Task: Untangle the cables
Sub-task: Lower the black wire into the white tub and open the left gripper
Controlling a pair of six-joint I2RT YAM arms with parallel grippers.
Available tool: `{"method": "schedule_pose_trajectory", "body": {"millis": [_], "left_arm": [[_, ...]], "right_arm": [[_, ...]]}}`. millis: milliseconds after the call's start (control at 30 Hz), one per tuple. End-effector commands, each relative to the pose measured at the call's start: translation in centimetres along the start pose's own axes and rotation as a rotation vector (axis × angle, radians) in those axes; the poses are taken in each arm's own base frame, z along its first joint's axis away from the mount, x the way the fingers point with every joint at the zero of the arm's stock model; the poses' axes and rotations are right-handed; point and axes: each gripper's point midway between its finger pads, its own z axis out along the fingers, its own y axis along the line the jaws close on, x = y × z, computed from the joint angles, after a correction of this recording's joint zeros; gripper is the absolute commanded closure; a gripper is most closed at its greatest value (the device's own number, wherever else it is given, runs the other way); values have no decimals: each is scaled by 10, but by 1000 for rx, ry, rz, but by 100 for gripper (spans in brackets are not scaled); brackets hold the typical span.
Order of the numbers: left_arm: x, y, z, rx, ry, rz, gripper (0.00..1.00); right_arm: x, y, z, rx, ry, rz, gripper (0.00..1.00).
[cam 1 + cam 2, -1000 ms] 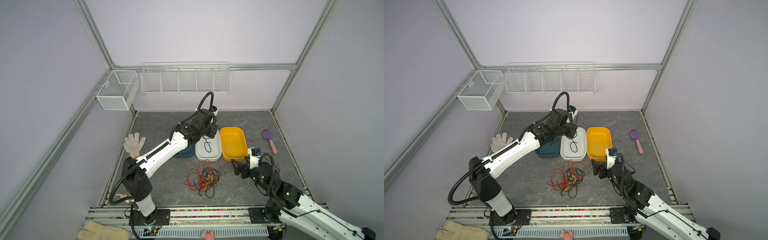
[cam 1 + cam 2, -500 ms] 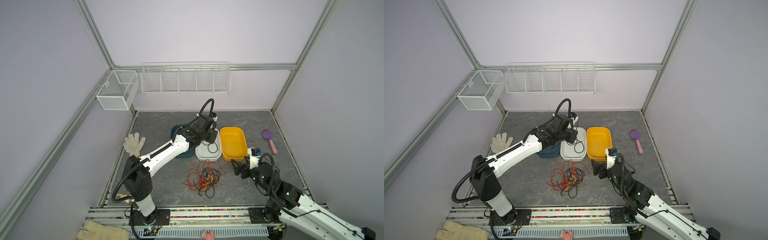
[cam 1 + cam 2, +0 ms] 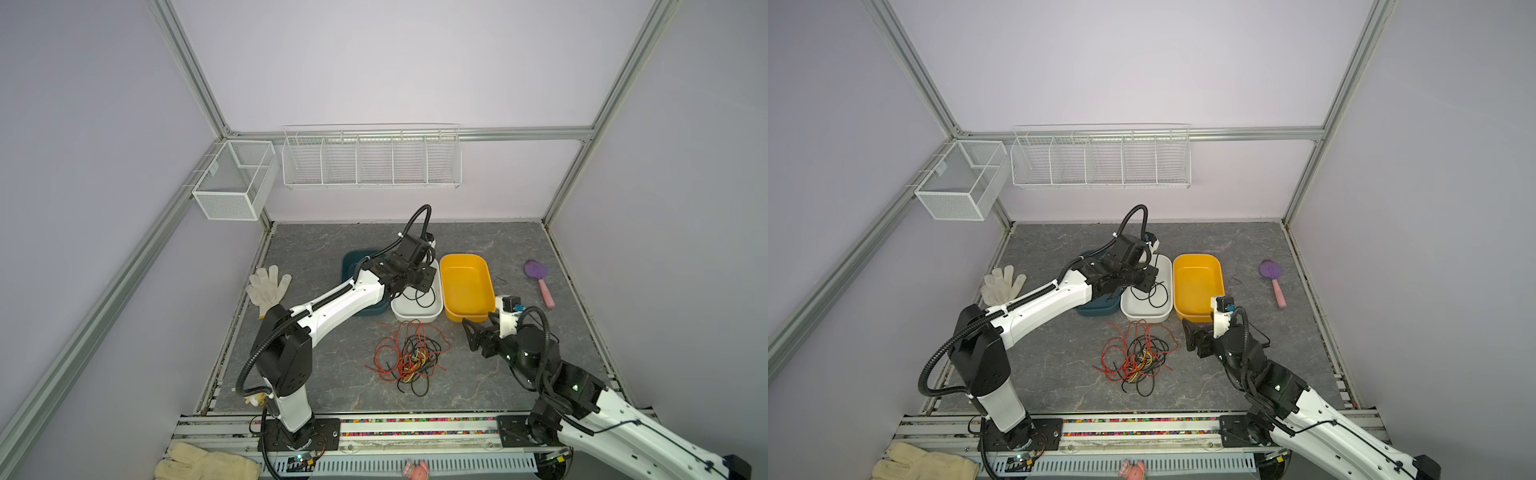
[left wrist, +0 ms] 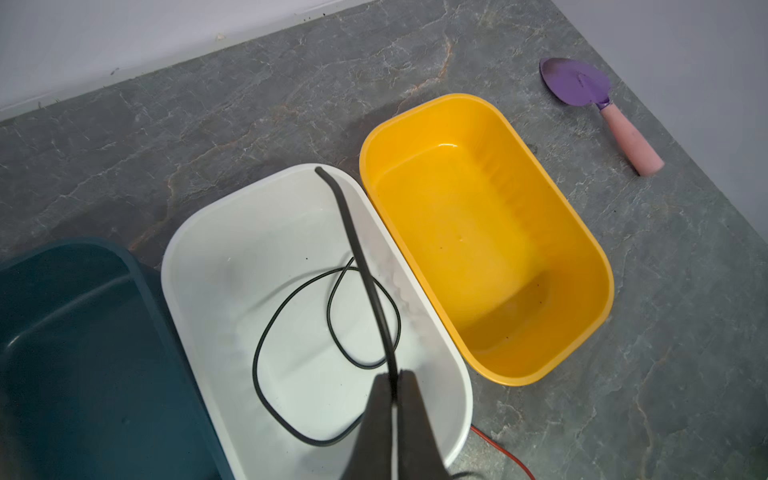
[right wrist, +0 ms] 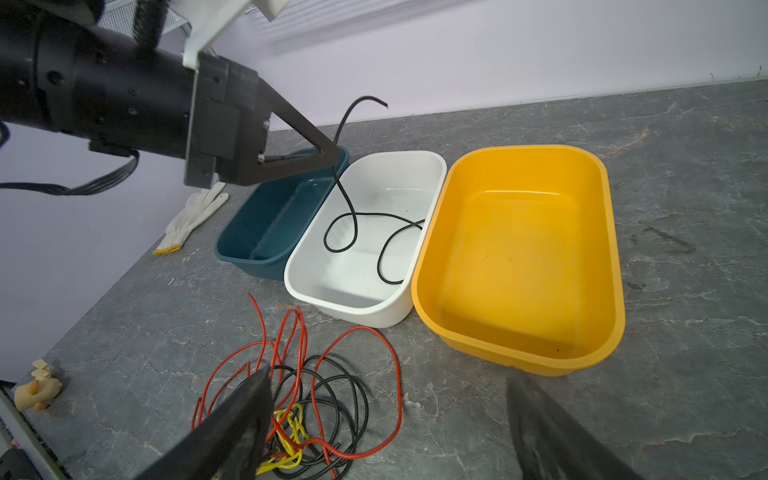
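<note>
Black cable (image 5: 354, 216) pinched tight in my left gripper (image 4: 394, 384). Lower loop lies in white bin (image 4: 216, 299), free end sticks up. Step, I judge: depositing freed cable. Next: unclench above bin, lift clear without snagging loop. My right gripper (image 5: 386, 388) spread wide, empty, near tangle (image 3: 409, 353) on table.

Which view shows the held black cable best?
Right wrist: the black cable shows end to end, from free tip through the shut left gripper into the white tub. Left wrist shows the pinch close up, blurred; both top views show only small loops.
</note>
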Motion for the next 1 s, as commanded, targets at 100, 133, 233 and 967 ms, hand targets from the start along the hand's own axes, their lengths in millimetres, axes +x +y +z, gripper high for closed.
{"method": "schedule_pose_trajectory", "body": {"millis": [100,133,233,967], "left_arm": [[22,4,13,-3,57,-13,100],[24,5,14,-3,62,-14,100],[29,6,17,-7,72,-15,100],[53,11,35,-20,125,-24,100]], "right_arm": [[-5,2,0,-15,-24,6,11],[-4,2,0,-16,-24,6,11],[-4,2,0,-15,-25,8,11],[-3,3,1,-19,-20,6,11]]}}
